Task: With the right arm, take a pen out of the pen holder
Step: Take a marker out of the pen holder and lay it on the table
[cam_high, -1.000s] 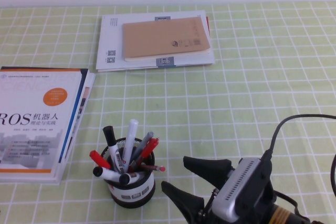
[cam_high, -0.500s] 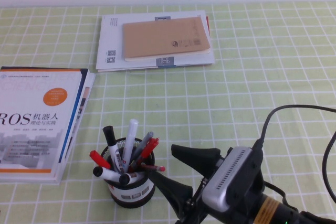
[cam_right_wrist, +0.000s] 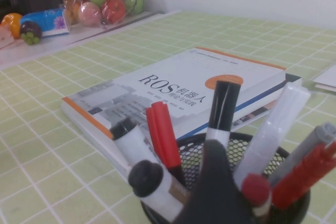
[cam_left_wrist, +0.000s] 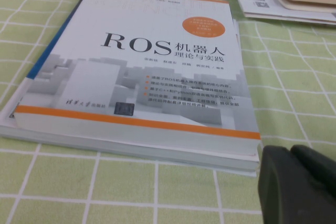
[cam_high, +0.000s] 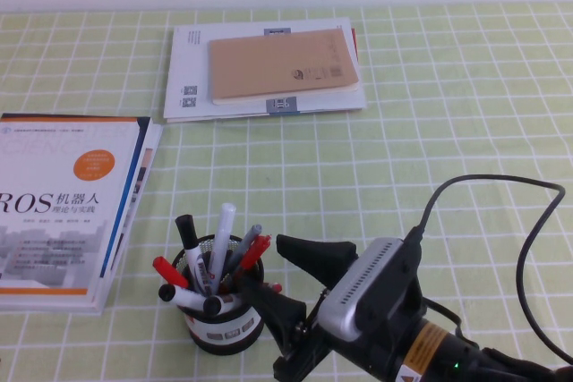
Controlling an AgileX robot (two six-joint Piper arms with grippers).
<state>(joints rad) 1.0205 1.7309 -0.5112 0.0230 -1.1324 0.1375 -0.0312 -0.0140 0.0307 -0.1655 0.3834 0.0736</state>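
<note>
The right hand point(cam_high: 261, 263) is being held open at the pen holder point(cam_high: 224, 326); none of the pens point(cam_high: 222, 234) is being gripped yet. The left hand point(cam_left_wrist: 296, 182) is being parked beside the book point(cam_left_wrist: 157, 77); its state cannot be told.

Green-checked counter point(cam_high: 448, 131), ROS book point(cam_high: 63, 203) at left, pen holder point(cam_high: 224, 324) near the front, white papers point(cam_high: 190, 60) at the back

Bright, even, diffuse light; faint soft shadows beside book point(cam_high: 72, 203) & pen holder point(cam_high: 226, 333). High view sharp. Both wrist views soft up close, right's far bkgd blurred
</note>
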